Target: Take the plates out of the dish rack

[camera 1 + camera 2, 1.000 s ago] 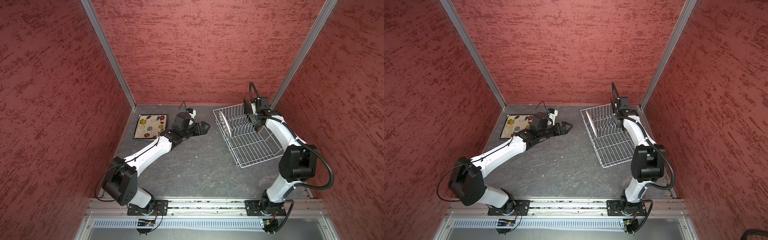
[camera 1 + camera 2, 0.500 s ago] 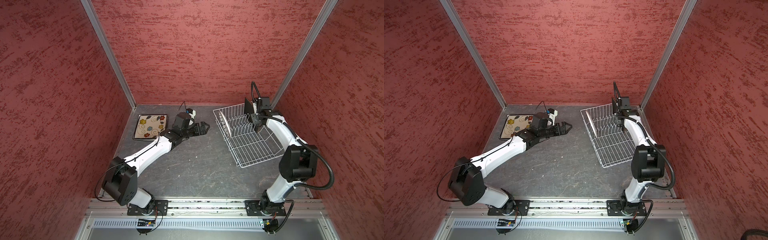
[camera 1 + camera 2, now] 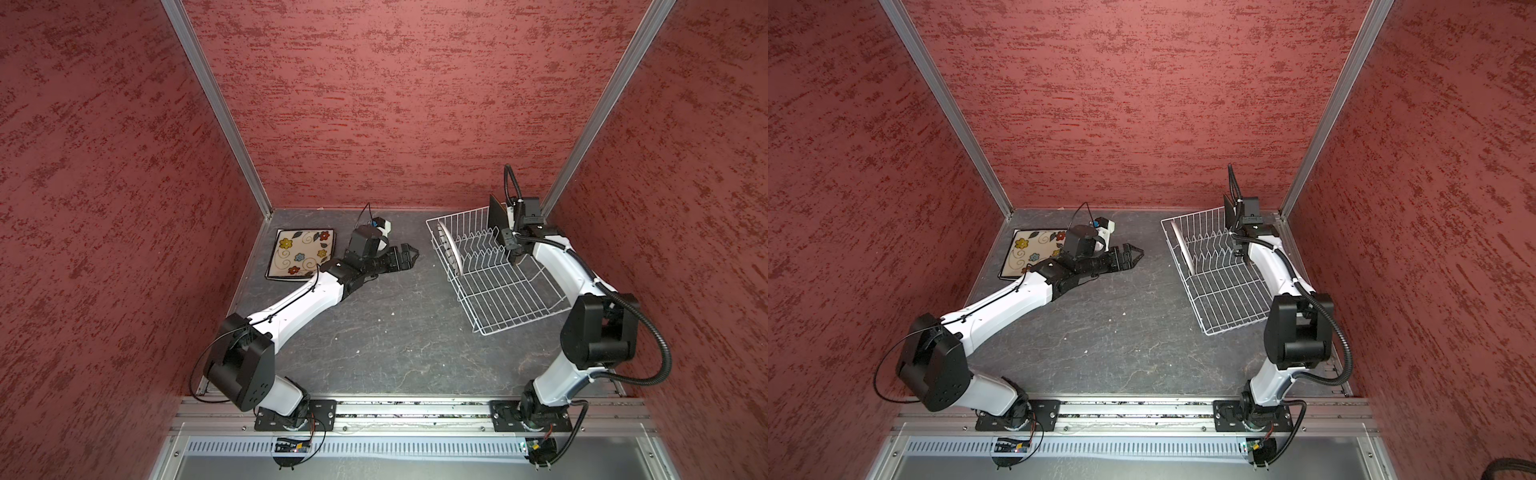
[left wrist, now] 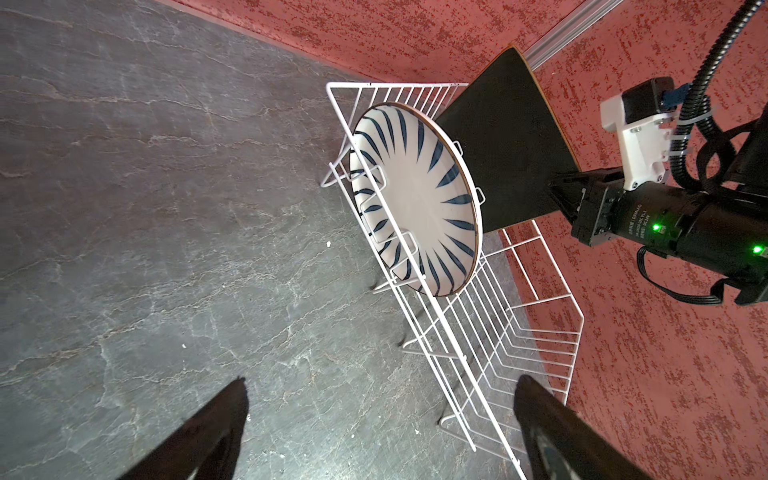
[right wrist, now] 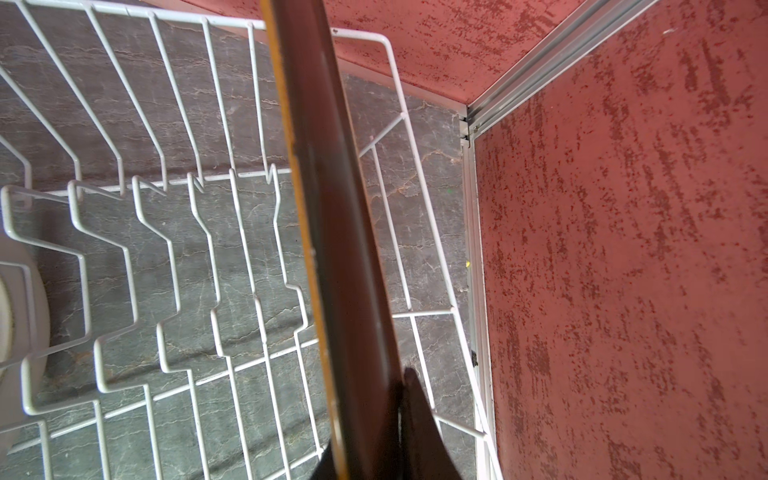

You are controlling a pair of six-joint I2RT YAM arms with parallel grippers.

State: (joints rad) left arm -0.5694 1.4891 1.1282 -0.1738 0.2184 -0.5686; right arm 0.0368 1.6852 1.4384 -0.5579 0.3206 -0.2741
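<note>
My right gripper (image 4: 561, 193) is clenched on the black square plate (image 4: 507, 141), which stands upright at the dish rack's (image 3: 511, 299) far right corner. My left gripper (image 3: 407, 255) hangs released above the table (image 3: 395, 332). It sits between the rack, with the striped round plate (image 4: 419, 199) at its left end, and the floral plate (image 3: 301, 251) lying flat at far left.

White arms (image 3: 299, 299), black joints (image 3: 241, 365), ribbed black cables (image 4: 728, 39).
</note>
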